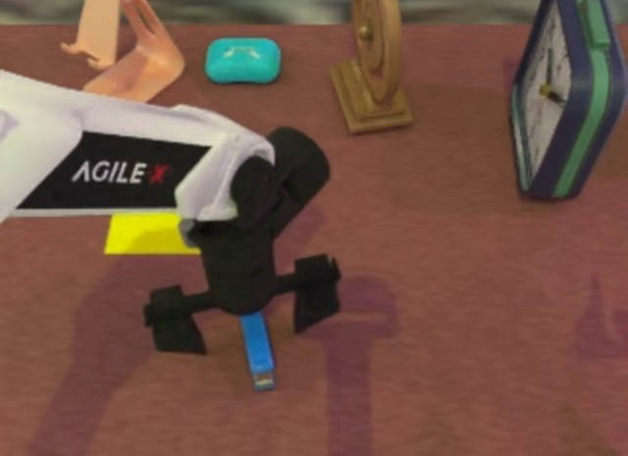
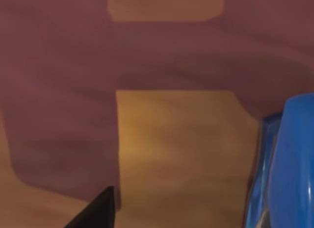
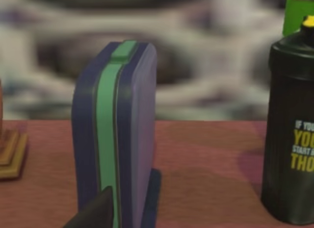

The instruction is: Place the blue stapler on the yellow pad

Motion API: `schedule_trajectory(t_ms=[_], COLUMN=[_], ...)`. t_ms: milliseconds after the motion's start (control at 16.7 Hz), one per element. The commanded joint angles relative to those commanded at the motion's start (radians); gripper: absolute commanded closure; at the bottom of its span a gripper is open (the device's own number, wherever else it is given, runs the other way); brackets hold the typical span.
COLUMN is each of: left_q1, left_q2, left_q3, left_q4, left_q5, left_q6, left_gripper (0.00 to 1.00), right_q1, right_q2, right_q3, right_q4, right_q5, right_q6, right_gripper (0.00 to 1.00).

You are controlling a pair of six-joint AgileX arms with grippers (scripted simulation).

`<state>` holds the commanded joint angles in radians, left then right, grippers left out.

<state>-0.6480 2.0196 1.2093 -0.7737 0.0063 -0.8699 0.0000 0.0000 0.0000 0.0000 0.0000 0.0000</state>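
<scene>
The blue stapler [image 1: 258, 353] lies flat on the table at front centre, its grey tip toward the near edge. My left gripper [image 1: 245, 309] hangs right above its far end, open wide with one finger on either side and nothing held. The left wrist view catches the stapler [image 2: 292, 164] at the picture's edge, beside one dark fingertip [image 2: 98, 211]. The yellow pad [image 1: 142, 237] lies flat to the left of the stapler, partly hidden under my left arm. My right gripper is outside the top view; its wrist view shows a single fingertip [image 3: 98, 211], set wide.
Along the back stand a peach phone holder [image 1: 128, 49], a rounded teal box [image 1: 242, 60], a wooden stand [image 1: 373, 59] and a blue-green clock [image 1: 564, 93]. A black bottle [image 3: 289, 130] stands next to the clock [image 3: 115, 135].
</scene>
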Motion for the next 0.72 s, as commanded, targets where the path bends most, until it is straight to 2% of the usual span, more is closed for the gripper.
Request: schedule_trajectory(t_ms=[600, 720], left_q1=[0.0, 0.0], left_q2=[0.0, 0.0], left_q3=[0.0, 0.0], left_q4=[0.0, 0.0], left_q5=[0.0, 0.0], left_q6=[0.0, 0.0], left_gripper=[0.98, 1.0], right_q1=[0.0, 0.0], right_q2=[0.0, 0.0], right_q3=[0.0, 0.0], right_q4=[0.0, 0.0], right_q5=[0.0, 0.0], right_q6=[0.0, 0.0], right_gripper=[0.0, 0.0])
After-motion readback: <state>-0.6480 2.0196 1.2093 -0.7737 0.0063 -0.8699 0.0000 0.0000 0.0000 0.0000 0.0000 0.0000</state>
